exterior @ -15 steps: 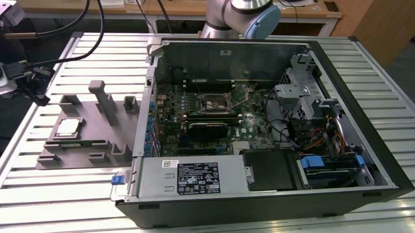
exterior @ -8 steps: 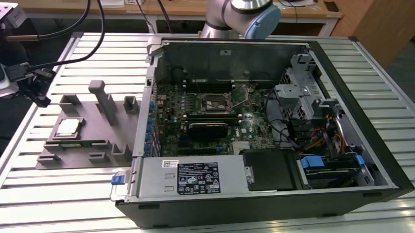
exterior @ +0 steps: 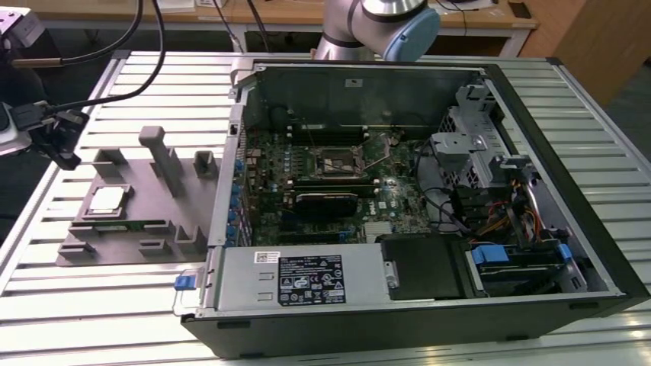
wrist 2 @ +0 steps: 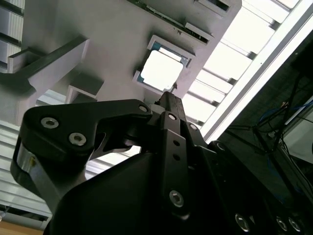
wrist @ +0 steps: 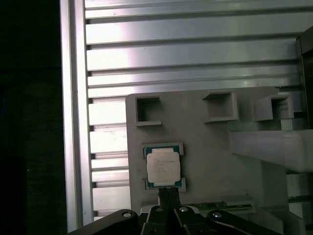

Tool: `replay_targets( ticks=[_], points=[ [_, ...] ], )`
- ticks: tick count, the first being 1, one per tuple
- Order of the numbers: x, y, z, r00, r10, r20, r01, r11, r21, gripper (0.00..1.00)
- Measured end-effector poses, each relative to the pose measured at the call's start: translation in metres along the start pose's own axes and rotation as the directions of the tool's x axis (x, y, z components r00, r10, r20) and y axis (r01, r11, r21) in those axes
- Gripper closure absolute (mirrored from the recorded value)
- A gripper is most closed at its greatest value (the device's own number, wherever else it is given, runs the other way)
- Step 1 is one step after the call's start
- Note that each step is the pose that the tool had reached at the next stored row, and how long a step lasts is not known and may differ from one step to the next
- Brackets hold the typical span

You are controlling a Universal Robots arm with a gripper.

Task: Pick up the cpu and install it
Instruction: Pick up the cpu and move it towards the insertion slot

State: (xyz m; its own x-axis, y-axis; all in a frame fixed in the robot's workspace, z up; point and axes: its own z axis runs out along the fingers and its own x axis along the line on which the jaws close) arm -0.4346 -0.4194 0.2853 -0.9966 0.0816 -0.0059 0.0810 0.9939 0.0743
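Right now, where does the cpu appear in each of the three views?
Exterior view: the cpu lies on the gray fixture plate, at the exterior view's left, beside the computer case.
First wrist view: the cpu lies just beyond the gripper.
Second wrist view: the cpu, just beyond the gripper.
Shared landmark: the gray fixture plate under it.

No text can be read. The label (exterior: 310, 280) on the near power supply (exterior: 244, 284) and the top of the cpu (wrist: 164, 166) carry unreadable print
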Motion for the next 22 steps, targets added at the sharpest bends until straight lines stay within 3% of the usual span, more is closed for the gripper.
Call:
replay_targets(
  ticks=[22],
  points=[
    [0.0001,-0.0006,0.0078,1.0000,0.000,0.0005,0.000,1.0000,0.0057,0.89]
  ],
)
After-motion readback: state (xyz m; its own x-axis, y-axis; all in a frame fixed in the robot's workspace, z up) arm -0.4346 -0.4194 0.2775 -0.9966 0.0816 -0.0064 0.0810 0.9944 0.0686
